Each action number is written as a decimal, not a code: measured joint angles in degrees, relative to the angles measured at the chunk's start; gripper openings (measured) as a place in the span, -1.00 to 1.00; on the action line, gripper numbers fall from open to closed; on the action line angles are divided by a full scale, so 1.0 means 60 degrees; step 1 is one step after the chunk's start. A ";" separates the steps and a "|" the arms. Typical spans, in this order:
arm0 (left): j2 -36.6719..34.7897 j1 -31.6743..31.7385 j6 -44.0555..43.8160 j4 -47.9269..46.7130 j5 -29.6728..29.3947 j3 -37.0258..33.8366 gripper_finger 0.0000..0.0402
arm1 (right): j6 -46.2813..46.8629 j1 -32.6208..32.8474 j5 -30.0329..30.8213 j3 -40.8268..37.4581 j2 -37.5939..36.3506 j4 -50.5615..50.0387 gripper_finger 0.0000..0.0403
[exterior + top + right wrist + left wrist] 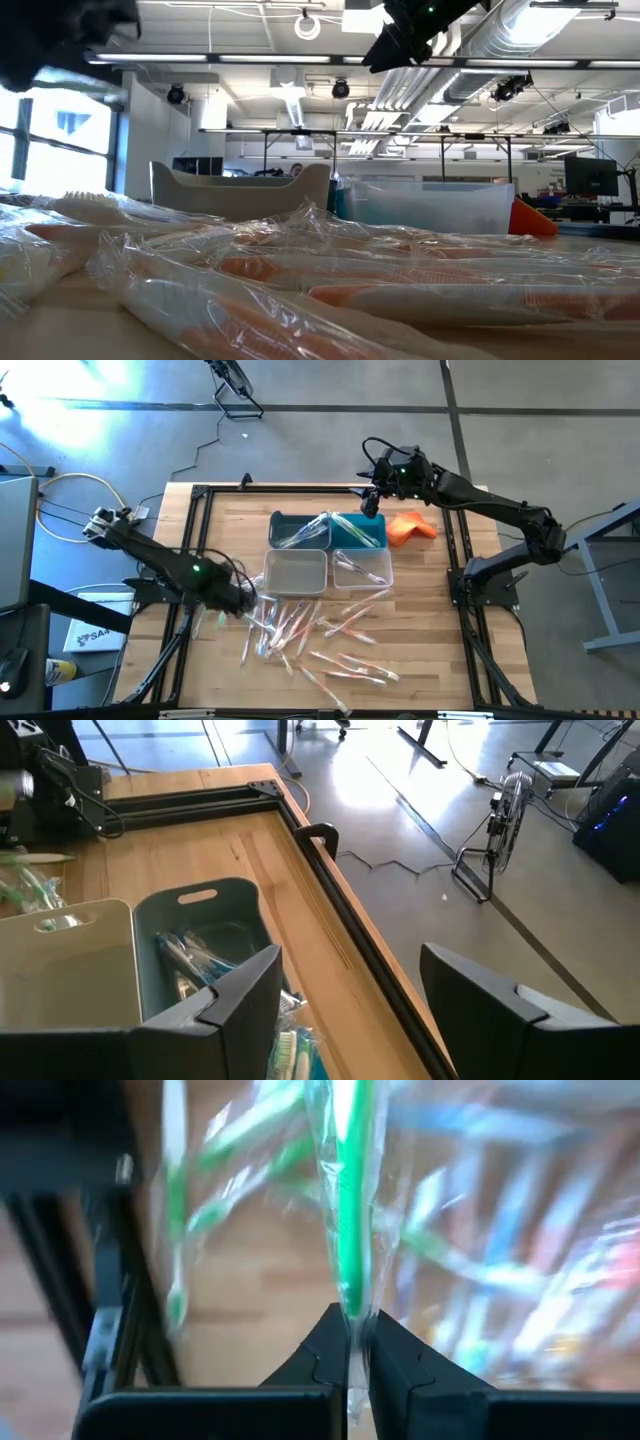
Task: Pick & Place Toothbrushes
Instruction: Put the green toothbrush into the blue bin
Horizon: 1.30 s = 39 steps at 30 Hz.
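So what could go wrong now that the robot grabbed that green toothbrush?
The left gripper pinches the green toothbrush only at one end of its clear wrapper, so it might slip out or swing. It could also snag other toothbrushes lying close together on the table.

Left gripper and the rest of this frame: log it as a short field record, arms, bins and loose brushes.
left gripper: shut on a green toothbrush in a clear wrapper, over the table's left side
right gripper: open, holding nothing, above the far edge of the blue bin
bins: four in a block; dark grey bin and blue bin hold brushes
loose toothbrushes: scattered across the table's near half
orange cloth: right of the blue bin
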 joint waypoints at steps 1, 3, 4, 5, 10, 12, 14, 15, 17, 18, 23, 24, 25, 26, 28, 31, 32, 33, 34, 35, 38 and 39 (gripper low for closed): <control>-0.0103 0.0002 0.0067 -0.0252 -0.0483 0.0287 -0.96 | 0.0000 -0.0002 0.0000 0.0000 0.0000 0.0001 0.15; -0.0289 0.0002 0.0270 -0.0699 -0.1451 0.0810 -0.96 | 0.0000 -0.0002 0.0000 0.0000 0.0000 0.0001 0.15; -0.0359 0.0002 0.0385 -0.0823 -0.1927 0.1042 -0.96 | 0.0000 -0.0002 0.0000 0.0000 0.0000 0.0001 0.15; -0.0414 0.0002 0.0546 -0.0890 -0.2373 0.1251 -0.96 | 0.0000 0.0001 0.0000 0.0000 0.0000 -0.0002 0.15; -0.0627 0.0006 0.1797 -0.0708 -0.3778 0.1940 -0.96 | 0.0005 0.0001 -0.0004 0.0000 0.0000 -0.0001 0.15; -0.0639 0.0006 0.2261 -0.0614 -0.4158 0.2053 -0.96 | 0.0018 0.0001 -0.0004 0.0000 0.0000 -0.0002 0.15; -0.0632 0.0007 0.2705 -0.0437 -0.4508 0.2117 -0.96 | 0.0022 0.0001 -0.0021 0.0000 0.0000 -0.0002 0.15; -0.0632 0.0009 0.2939 -0.0414 -0.4621 0.2117 -0.96 | 0.0025 0.0001 -0.0053 0.0000 0.0000 0.0001 0.15; -0.0632 0.0009 0.3397 -0.0284 -0.4803 0.2117 -0.96 | 0.0031 0.0001 -0.0156 0.0000 0.0000 0.0013 0.15; -0.0632 0.0009 0.3540 -0.0280 -0.4983 0.2117 -0.96 | 0.0040 0.0001 -0.0261 0.0000 0.0000 0.0044 0.15; -0.0632 0.0020 0.4013 -0.0291 -0.6231 0.2117 -0.96 | 0.0331 0.0005 -0.0892 0.0000 0.0000 0.0502 0.15; -0.0632 0.0020 0.4090 -0.0287 -0.6403 0.2117 -0.96 | 0.0457 0.0005 -0.1012 0.0000 0.0000 0.0620 0.15; -0.0636 0.0020 0.4219 -0.0289 -0.6513 0.2117 -0.96 | 0.0528 0.0005 -0.1126 0.0000 0.0000 0.0706 0.15; -0.0639 0.0020 0.4366 -0.0289 -0.6596 0.2117 -0.96 | 0.0546 0.0005 -0.1257 0.0000 0.0000 0.0795 0.15; -0.0639 0.0020 0.4572 -0.0286 -0.6734 0.2117 -0.96 | 0.0556 0.0005 -0.1555 0.0000 0.0000 0.0976 0.15; -0.0639 0.0263 0.4757 -0.0128 -0.6910 0.2117 -0.96 | 0.0563 0.0005 -0.2034 0.0000 0.0000 0.1163 0.15; -0.0639 0.0427 0.4846 -0.0001 -0.6899 0.2117 -0.96 | 0.0561 0.0005 -0.2153 0.0000 0.0000 0.1204 0.15; -0.0639 0.0612 0.5006 0.0137 -0.6864 0.2117 -0.96 | 0.0562 0.0005 -0.2265 0.0000 0.0000 0.1238 0.15; -0.0639 0.0827 0.5222 0.0291 -0.6808 0.2117 -0.96 | 0.0565 0.0005 -0.2305 0.0000 0.0000 0.1261 0.15; -0.0639 0.1073 0.5526 0.0461 -0.6771 0.2117 -0.96 | 0.0564 0.0005 -0.2298 0.0000 0.0000 0.1281 0.15; -0.0523 0.1862 0.6756 0.1186 -0.6627 0.2117 -0.96 | 0.0564 0.0005 -0.2277 0.0000 0.0000 0.1297 0.15; -0.0505 0.2122 0.7218 0.1446 -0.6527 0.2117 -0.96 | 0.0563 0.0005 -0.2275 0.0000 0.0000 0.1295 0.15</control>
